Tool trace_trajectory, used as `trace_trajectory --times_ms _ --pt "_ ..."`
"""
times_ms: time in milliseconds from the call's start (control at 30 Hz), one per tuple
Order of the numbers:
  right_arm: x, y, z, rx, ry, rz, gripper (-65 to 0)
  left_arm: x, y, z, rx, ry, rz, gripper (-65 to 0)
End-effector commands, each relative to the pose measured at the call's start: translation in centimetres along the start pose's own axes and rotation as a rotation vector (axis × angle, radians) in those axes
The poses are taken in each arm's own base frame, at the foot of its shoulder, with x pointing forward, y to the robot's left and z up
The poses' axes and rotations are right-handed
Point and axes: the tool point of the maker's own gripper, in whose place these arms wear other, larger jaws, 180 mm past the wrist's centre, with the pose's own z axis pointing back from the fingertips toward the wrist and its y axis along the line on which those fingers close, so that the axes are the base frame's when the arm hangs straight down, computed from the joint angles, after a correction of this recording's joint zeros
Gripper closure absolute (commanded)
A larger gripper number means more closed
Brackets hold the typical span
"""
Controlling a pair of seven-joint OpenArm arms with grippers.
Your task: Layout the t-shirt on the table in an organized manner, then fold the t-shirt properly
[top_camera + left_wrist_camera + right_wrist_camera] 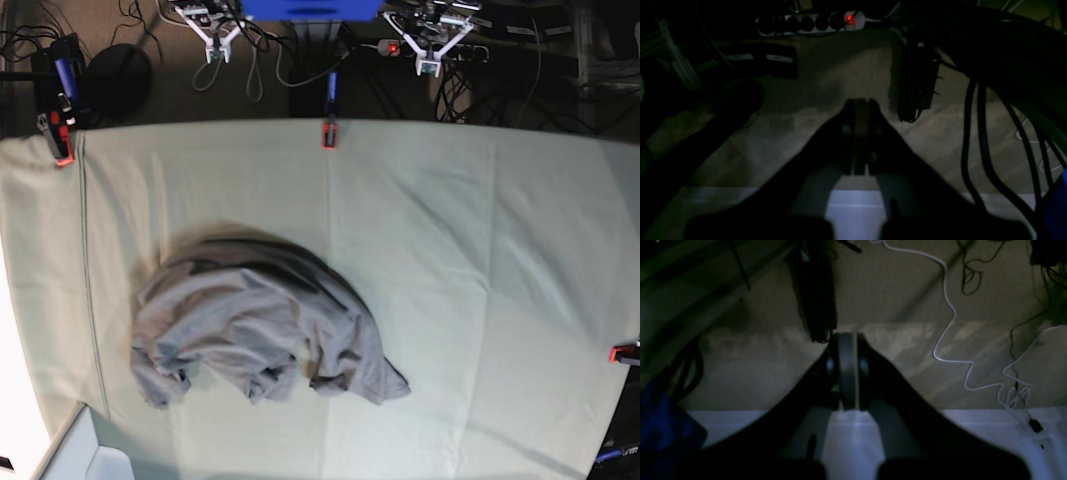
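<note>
I am waiting with both arms parked beyond the far edge of the table (480,200), over the floor, and nothing is in my jaws. My left gripper (861,103) is pressing its jaws flat together, and my right gripper (847,338) is doing the same.

The t-shirt (260,335) is lying in a crumpled heap on the near left part of the table, well apart from me. To begin well, I think I should open both jaws first, then reach for two separated outer points of the cloth and pull them apart gently.

The shirt is looking soft, grey and deeply wrinkled, with folds hiding its shape. The table cover is pale green, creased in straight lines, and a red clamp (327,135) is holding its far edge.
</note>
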Motion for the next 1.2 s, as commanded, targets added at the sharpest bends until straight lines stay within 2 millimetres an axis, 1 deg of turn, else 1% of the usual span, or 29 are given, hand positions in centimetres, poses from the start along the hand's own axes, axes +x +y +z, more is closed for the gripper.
trace_trajectory --times_ms 0,233,333,400,467,600,1000,1033,1100,1167 --pt "-0.3 0.7 0.0 0.027 0.005 -0.003 0.0 -0.1 0.3 0.0 0.009 0.003 -0.007 0.0" --pt "-1.3 0.4 0.1 0.023 0.074 0.002 0.0 0.1 0.2 0.0 0.007 -0.002 -0.006 0.0" --pt "-0.5 0.2 0.0 0.019 0.066 0.004 0.0 0.1 0.1 0.0 0.006 -0.002 -0.006 0.0" --pt "-0.2 -0.5 0.0 0.008 0.064 0.004 0.0 -0.1 0.1 0.0 0.005 0.001 -0.006 0.0" --pt "0.0 -0.6 0.0 0.007 0.061 0.005 0.0 -0.2 0.1 0.0 0.005 0.002 -0.006 0.0" --pt "0.0 -1.3 0.0 -0.004 0.061 0.005 0.0 -0.4 0.0 0.0 0.004 0.005 -0.006 0.0" --pt "-0.1 -1.6 0.0 -0.007 0.062 0.006 0.0 -0.4 0.0 0.0 0.005 0.002 0.005 0.0" --pt "-0.2 -1.6 0.0 -0.007 0.061 0.006 0.0 -0.4 0.0 0.1 0.005 0.002 0.005 0.0" --pt "-0.3 -1.5 0.0 -0.006 0.061 0.006 0.0 -1.2 0.1 0.1 0.007 0.013 0.005 0.0" --pt "-0.4 -1.5 0.0 -0.006 0.062 0.006 0.0 -1.4 0.2 0.2 0.008 0.015 0.005 0.0"
